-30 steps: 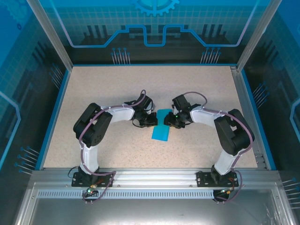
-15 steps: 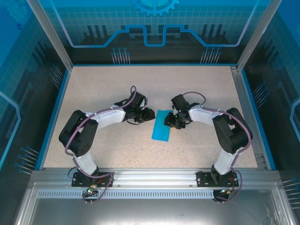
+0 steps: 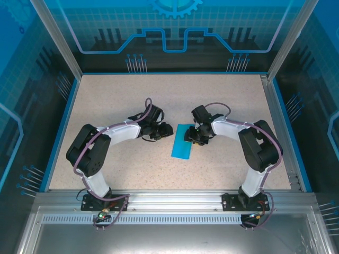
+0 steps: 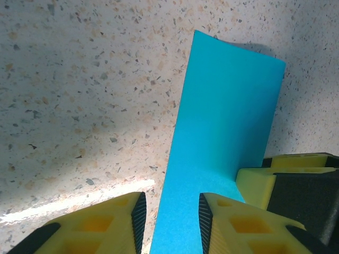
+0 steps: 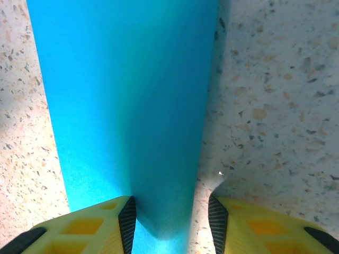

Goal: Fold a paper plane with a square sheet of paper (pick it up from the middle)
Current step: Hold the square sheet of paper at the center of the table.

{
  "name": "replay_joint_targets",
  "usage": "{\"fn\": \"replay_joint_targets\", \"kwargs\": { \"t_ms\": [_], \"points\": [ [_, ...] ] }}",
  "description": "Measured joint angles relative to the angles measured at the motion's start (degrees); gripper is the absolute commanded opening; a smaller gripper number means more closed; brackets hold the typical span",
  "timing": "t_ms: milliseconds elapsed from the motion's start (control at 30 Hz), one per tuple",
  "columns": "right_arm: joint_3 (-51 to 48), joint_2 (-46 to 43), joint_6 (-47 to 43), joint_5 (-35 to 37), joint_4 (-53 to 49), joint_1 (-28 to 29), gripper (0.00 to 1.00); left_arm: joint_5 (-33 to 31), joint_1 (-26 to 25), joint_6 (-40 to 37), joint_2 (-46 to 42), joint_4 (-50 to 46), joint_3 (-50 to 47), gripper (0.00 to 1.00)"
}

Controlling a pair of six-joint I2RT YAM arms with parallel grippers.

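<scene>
The square sheet of paper [image 3: 181,142] is teal-blue and lies folded into a narrow strip on the speckled table [image 3: 132,100], between the two arms. My left gripper [image 3: 168,129] is at the strip's upper left edge. In the left wrist view, the left gripper [image 4: 169,219] stands open, and the paper [image 4: 228,127] runs under the gap and the right-hand finger. My right gripper [image 3: 189,136] sits over the strip's upper right. Seen from the right wrist, the right gripper [image 5: 170,225] is open, with a raised ridge of the paper [image 5: 127,100] between its fingers.
A blue rim and glass walls [image 3: 63,111] close in the table on three sides. The metal rail [image 3: 169,198] with both arm bases runs along the near edge. A yellow finger of the right gripper [image 4: 259,182] shows beside the paper in the left wrist view.
The left gripper has opened and let go of the paper, drawing slightly back to the upper left as its elbow swung outward. The right gripper has widened a little. The paper stays put.
</scene>
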State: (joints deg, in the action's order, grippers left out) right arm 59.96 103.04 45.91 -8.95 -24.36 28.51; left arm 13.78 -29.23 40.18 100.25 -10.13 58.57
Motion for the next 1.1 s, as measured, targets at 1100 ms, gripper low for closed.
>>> {"fn": "replay_joint_targets", "kwargs": {
  "t_ms": [1100],
  "points": [
    [3.8,2.6,-1.3,1.0,-4.8,0.4,0.43,5.2,0.0,-0.3,2.4,0.2,0.5,0.30]
  ]
}}
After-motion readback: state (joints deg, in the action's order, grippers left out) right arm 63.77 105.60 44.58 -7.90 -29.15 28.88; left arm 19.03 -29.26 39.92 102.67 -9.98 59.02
